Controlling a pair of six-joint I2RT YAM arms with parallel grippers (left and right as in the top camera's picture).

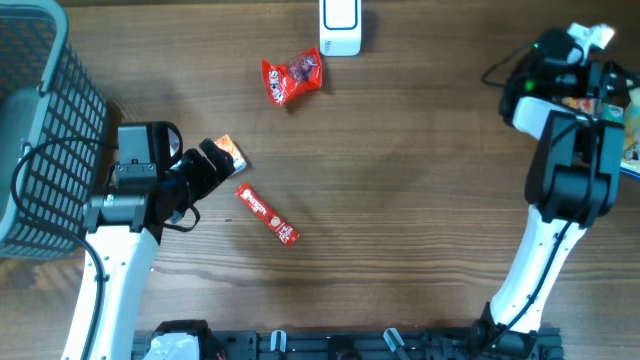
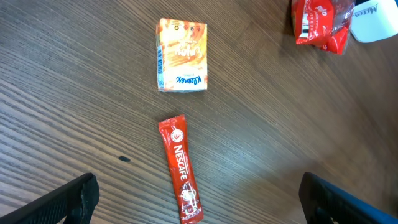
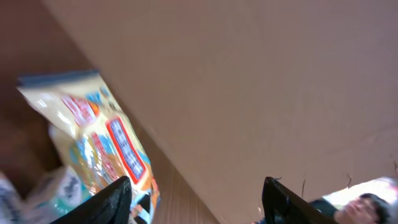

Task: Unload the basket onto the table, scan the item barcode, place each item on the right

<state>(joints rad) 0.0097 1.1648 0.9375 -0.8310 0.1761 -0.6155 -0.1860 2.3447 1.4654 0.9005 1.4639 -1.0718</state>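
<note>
Red stick (image 2: 180,168) and orange pack (image 2: 181,56) are seen lying on the worktop (image 1: 400,200), at 7 o'clock from the scanner (image 1: 340,28). The left tool (image 1: 205,168) is held wide above them, the right tool (image 3: 196,199) spread and empty at 3 o'clock. Nothing looks scanned yet; pickup and scanning are left.

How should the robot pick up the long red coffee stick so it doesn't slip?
Pinch the Nescafe stick across its narrow middle, coming straight down from above. It lies flat on the table, long and thin, so the fingers should probably close on its two long edges. The open left gripper looks nearest.
</note>
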